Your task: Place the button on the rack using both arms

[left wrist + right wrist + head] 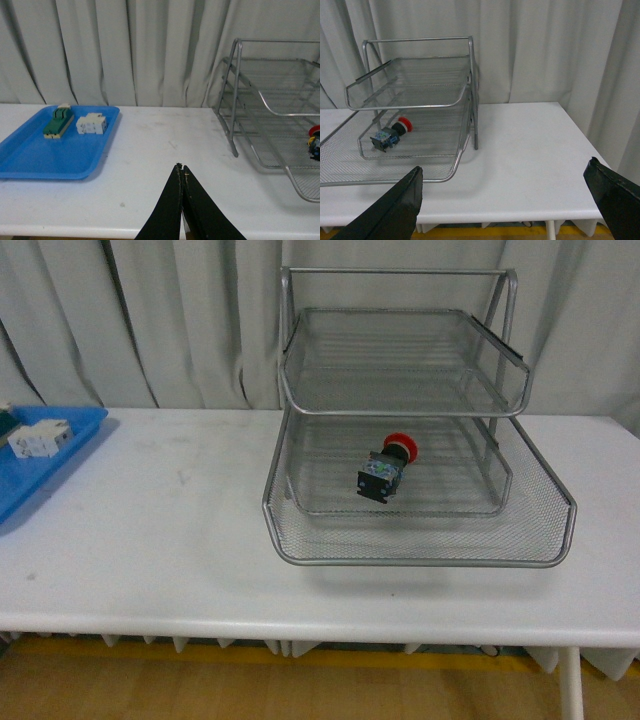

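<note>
Saw red-capped black push-button lying in silver wire-mesh rack, well ahead of left hand, pinched together, and right hand, spread wide; placing seemingly done.

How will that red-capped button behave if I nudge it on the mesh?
The button lies on its side, so its round red cap might let it pivot, though the blocky body should stop rolling. It looks small and rigid, probably light. The wire mesh of the rack may snag its edges.
</note>
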